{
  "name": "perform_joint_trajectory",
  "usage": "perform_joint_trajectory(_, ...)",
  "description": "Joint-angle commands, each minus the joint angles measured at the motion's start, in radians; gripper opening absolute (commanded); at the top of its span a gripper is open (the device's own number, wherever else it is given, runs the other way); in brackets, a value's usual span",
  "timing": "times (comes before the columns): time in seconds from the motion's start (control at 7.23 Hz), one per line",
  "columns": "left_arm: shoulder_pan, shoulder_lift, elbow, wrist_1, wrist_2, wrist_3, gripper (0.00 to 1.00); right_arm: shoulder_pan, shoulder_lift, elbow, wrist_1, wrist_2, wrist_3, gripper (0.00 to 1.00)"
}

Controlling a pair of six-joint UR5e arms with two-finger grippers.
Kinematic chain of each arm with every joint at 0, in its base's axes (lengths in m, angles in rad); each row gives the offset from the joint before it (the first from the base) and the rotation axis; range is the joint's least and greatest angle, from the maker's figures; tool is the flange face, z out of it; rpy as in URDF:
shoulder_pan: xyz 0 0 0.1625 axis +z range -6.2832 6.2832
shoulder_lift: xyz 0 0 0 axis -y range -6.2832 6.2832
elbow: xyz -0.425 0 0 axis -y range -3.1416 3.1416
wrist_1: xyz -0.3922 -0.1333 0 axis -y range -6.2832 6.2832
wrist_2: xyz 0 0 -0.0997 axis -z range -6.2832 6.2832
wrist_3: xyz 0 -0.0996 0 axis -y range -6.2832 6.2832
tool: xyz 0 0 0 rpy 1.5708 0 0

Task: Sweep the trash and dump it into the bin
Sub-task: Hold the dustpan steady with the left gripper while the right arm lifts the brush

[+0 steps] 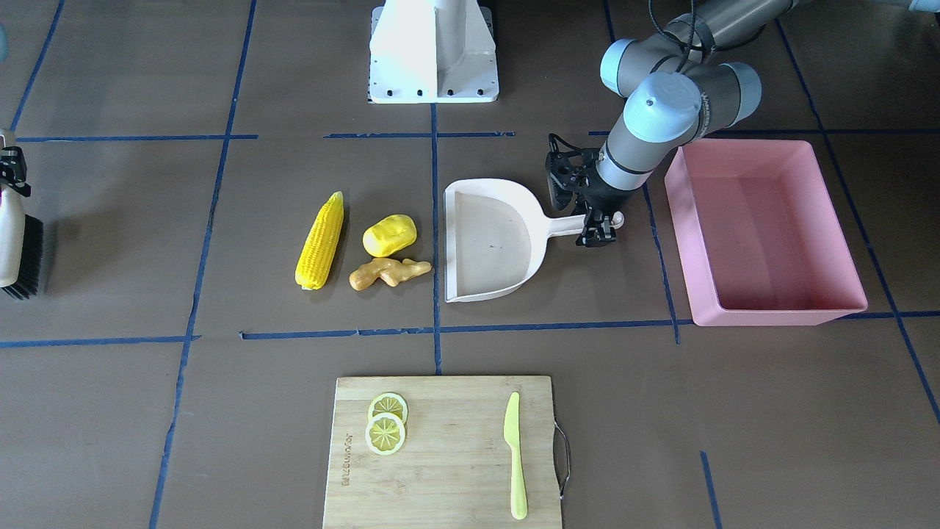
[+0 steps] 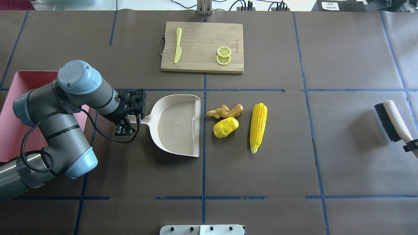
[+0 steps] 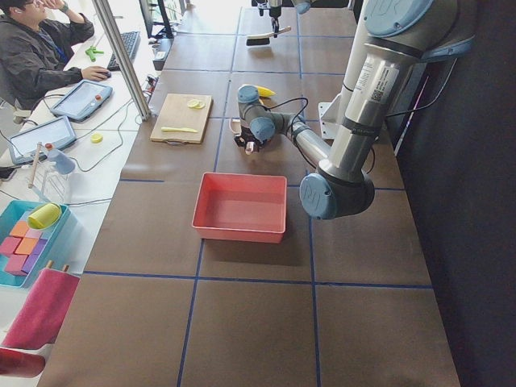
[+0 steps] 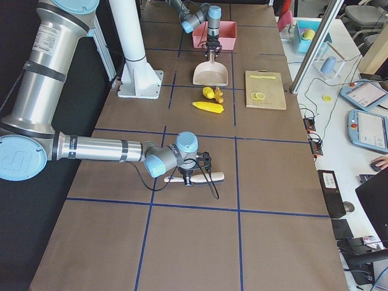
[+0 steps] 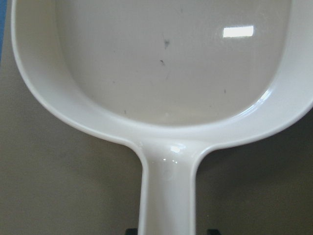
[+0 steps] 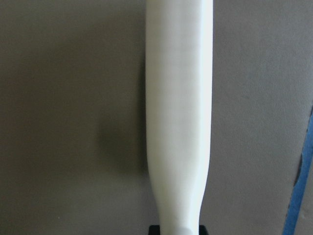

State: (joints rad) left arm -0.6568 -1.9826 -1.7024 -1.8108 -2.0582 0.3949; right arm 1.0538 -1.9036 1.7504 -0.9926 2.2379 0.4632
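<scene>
The corn cob (image 1: 321,241), the yellow lump (image 1: 389,235) and the ginger root (image 1: 388,272) lie together on the table, just off the open mouth of the empty cream dustpan (image 1: 488,242). My left gripper (image 1: 598,224) is at the end of the pan's handle (image 5: 167,196), jaws on either side of it with a small gap, so open. The pink bin (image 1: 778,312) stands empty beyond that gripper. My right gripper (image 2: 412,145) is shut on the handle (image 6: 178,122) of a black-bristled brush (image 2: 392,120), far from the trash.
A wooden cutting board (image 1: 440,470) with two lemon slices (image 1: 386,426) and a pale green knife (image 1: 515,455) lies at the operators' side. The robot's white base (image 1: 433,51) is at the opposite edge. Blue tape lines cross the brown table.
</scene>
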Motion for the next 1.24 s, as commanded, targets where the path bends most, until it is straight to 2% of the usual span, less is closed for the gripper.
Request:
perform_joint_trajectory(0.0,-0.001,-0.001,-0.010,0.008,0.000,-0.001,0.31,0.000,-0.003,0.001,0.000,0.000,0.000,0.00)
perform_joint_trajectory(0.41,-0.010,-0.018,-0.019,0.048,0.001,0.002,0.08,0.000,-0.005,0.001,0.000,-0.001,0.000,0.00)
perform_joint_trajectory(0.55,-0.010,-0.018,-0.017,0.048,0.003,0.012,0.04,0.000,-0.005,0.001,0.000,0.000,0.000,0.00)
perform_joint_trajectory(0.69,-0.009,-0.018,-0.017,0.048,0.006,0.016,0.00,0.000,-0.003,0.001,0.000,-0.001,0.000,0.00)
perform_joint_trajectory(1.11,-0.007,-0.025,-0.013,0.048,0.059,0.061,0.00,0.000,-0.005,0.001,0.000,-0.001,0.000,0.00)
